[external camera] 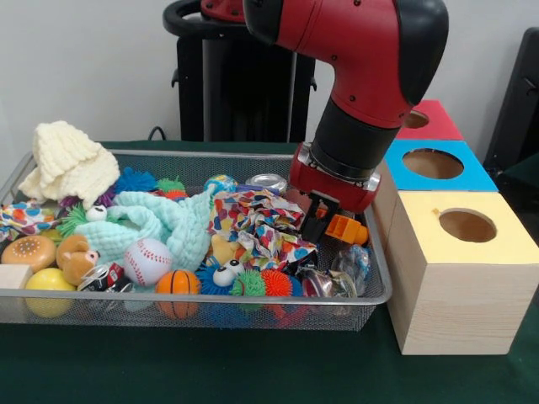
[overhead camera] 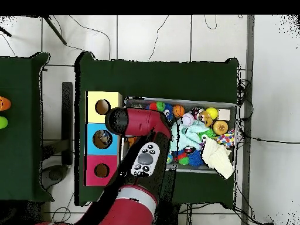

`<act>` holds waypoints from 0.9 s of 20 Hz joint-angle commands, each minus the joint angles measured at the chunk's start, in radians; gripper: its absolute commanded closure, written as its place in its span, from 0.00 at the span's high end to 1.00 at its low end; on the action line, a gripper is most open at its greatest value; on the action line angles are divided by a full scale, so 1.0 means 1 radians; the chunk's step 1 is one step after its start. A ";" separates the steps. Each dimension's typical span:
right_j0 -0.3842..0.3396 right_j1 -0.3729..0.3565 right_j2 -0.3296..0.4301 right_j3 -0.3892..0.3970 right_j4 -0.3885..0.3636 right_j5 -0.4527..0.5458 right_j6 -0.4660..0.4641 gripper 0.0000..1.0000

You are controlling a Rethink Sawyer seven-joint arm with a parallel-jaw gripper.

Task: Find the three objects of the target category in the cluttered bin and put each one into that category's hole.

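A wire mesh bin [external camera: 370, 296] holds a heap of toys and cloths. My gripper [external camera: 316, 225] reaches down into the bin's right end, between a colourful heart-print cloth [external camera: 263, 225] and an orange plastic piece [external camera: 349, 229]. It is just touching or just above the cloth; I cannot tell which. A baseball [external camera: 147, 260], a small basketball [external camera: 178, 282] and a yellow ball [external camera: 48, 280] lie along the front left. Beside the bin stand three boxes with round holes: yellow [external camera: 467, 225], blue [external camera: 433, 162] and red [external camera: 421, 119]. In the overhead view the arm [overhead camera: 140, 126] hides the gripper.
Also in the bin: a cream knit cloth [external camera: 72, 160], a mint knit cloth [external camera: 160, 223], a teddy bear [external camera: 76, 257], spiky rubber toys [external camera: 253, 282], a tin can [external camera: 268, 181] and crumpled clear plastic [external camera: 337, 278]. The boxes [overhead camera: 101, 139] stand close against the bin's end.
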 commanded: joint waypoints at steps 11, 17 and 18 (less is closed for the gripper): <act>0.042 0.094 -0.031 -0.066 0.113 0.089 0.301 0.00; 0.063 0.085 -0.056 -0.108 0.134 0.180 0.307 0.00; 0.067 0.089 -0.064 -0.123 0.137 0.200 0.311 0.00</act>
